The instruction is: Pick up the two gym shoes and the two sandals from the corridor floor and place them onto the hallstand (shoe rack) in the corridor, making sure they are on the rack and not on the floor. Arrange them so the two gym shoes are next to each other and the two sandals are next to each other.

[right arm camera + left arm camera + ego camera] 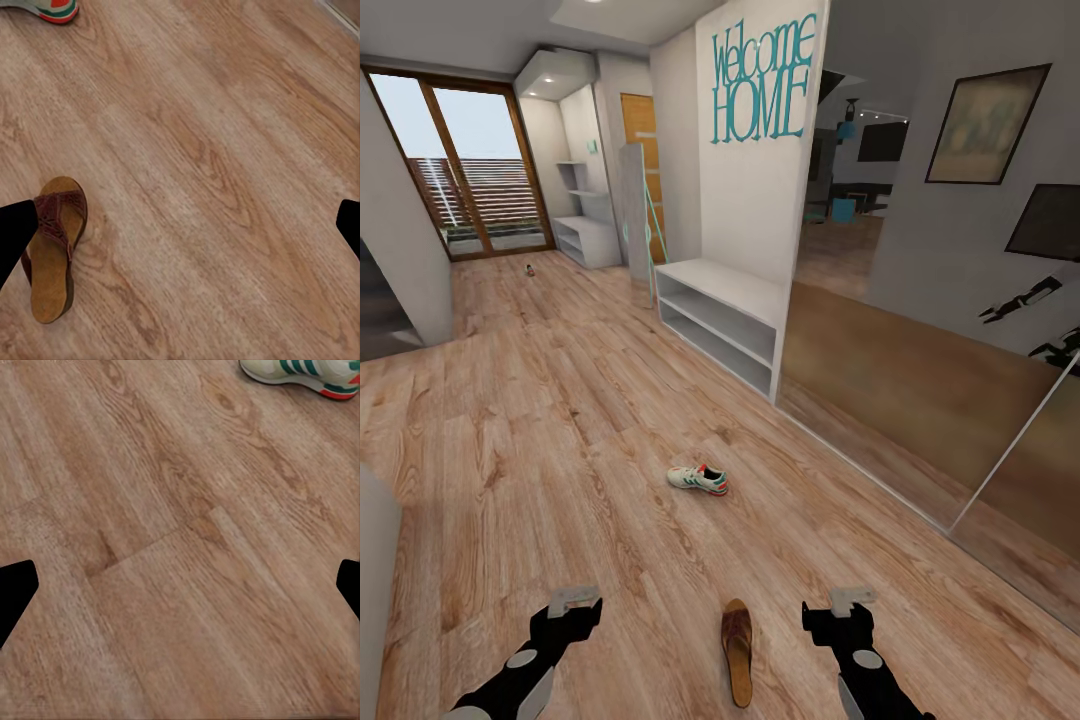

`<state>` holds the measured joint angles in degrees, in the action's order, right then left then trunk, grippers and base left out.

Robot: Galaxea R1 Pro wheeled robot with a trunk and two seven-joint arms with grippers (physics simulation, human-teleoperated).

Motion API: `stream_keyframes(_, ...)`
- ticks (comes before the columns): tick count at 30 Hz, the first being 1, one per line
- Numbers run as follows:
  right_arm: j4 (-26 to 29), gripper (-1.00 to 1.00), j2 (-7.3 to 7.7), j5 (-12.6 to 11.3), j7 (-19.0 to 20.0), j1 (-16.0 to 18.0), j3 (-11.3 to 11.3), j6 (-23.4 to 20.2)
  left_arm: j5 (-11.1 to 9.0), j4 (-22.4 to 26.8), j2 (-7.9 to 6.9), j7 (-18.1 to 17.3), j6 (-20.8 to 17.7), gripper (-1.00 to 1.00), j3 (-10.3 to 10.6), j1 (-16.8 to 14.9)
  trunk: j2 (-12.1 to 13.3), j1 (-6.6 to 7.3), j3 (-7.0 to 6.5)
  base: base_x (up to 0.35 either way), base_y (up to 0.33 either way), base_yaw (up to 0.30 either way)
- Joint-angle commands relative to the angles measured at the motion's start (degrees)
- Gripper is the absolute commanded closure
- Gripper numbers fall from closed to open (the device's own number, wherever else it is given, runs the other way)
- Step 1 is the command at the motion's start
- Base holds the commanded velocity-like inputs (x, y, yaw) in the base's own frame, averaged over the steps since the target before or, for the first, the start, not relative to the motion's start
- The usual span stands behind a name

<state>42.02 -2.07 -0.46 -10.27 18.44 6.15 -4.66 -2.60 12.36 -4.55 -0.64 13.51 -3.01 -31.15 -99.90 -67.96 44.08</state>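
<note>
Your left gripper [575, 600] and right gripper [853, 601] hang over the corridor floor [540, 440], both with fingers spread and holding nothing. 1 sandal [737, 650] lies between them; 1 gym shoe [698, 479] sits further ahead in open floor. A white bench unit [720, 320] under "Welcome HOME" lettering [760, 85] lines the right wall beside mirrored panels [920, 400].

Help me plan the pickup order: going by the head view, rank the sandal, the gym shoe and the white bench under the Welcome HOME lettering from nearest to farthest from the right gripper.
1. Sandal: on the floor just inboard of the right gripper, between the arms.
2. Gym shoe: farther ahead, mid-floor.
3. White bench: farthest, against the wall under the lettering.
</note>
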Motion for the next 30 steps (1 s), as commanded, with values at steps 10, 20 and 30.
stream_keyframes(10, -0.10, -1.00, 0.04, -0.07, 0.26, 0.10, 0.33, -0.44, 2.23, -0.05, -0.08, -0.23, -0.20, -1.00, -0.30, -0.22, -2.03, -1.09, 0.95, 0.000, 0.000, 0.000)
stream_keyframes(20, -0.42, -1.00, 0.05, -0.07, 0.38, 0.11, 0.22, -0.44, 2.41, -0.03, -0.01, -1.36, -0.32, -1.00, -0.37, -0.57, -6.04, -3.29, 3.02, 0.000, 0.000, 0.000)
stream_keyframes(30, -0.52, -1.00, 0.05, -0.07, 0.50, 0.11, 0.11, -0.44, 2.43, 0.03, 0.04, -2.61, -0.39, -1.00, -0.41, -0.81, -10.05, -5.48, 5.62, 0.000, 0.000, 0.000)
